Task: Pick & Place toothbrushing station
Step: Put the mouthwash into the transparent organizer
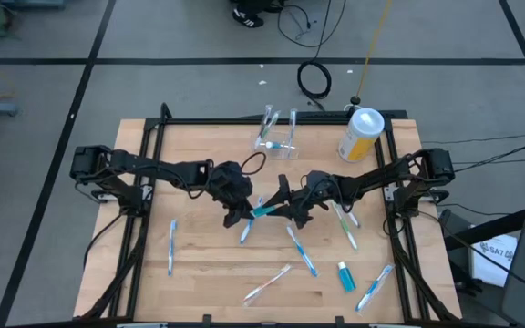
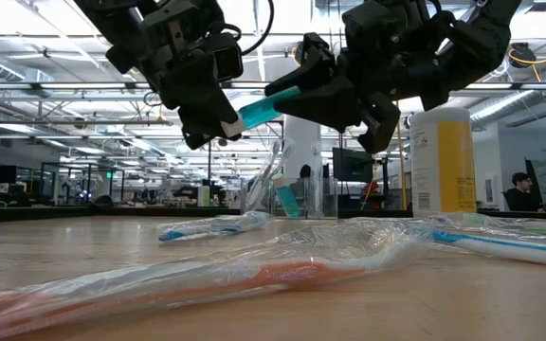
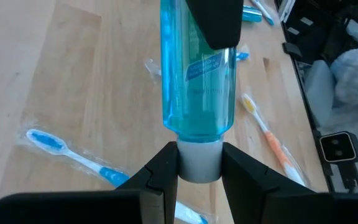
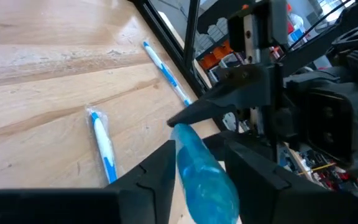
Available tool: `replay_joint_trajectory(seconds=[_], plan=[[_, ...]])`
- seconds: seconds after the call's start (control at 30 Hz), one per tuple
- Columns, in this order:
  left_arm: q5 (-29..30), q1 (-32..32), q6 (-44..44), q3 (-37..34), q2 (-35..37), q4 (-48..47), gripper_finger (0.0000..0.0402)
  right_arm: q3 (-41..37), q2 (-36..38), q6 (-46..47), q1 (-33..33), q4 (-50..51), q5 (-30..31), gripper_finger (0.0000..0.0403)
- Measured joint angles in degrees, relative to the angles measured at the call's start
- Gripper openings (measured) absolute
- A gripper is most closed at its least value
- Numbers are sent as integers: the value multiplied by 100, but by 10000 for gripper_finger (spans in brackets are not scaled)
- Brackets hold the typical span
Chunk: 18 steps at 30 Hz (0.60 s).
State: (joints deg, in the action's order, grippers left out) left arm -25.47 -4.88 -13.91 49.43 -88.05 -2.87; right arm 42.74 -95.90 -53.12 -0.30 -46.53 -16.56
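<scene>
Toothbrushing station, the clear plastic holder, stands at the far middle of your desk, just beside the yellow canister with its white lid and well apart from both arms. Above mid-desk you see a blue tube held in the air between the two grippers. Your left gripper has its jaws closed on the tube's white cap end; your right gripper has its jaws pressed around the blue body at the other end. Wrapped toothbrushes lie scattered over the near half of the desk.
</scene>
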Motion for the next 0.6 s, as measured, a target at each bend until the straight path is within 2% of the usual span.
replay_joint_trajectory(seconds=[0.2, 0.33, 0.6], plan=[[150, -9, 31, 0, 0, -4, 102, 0, 0, -2, 0, 174, 63, 103], [182, -14, 55, 0, 0, -16, 102, -4, 0, -5, 7, 224, 384, 91], [189, -14, 57, -2, 0, 56, 118, -4, 2, -9, 9, 263, 415, 92]])
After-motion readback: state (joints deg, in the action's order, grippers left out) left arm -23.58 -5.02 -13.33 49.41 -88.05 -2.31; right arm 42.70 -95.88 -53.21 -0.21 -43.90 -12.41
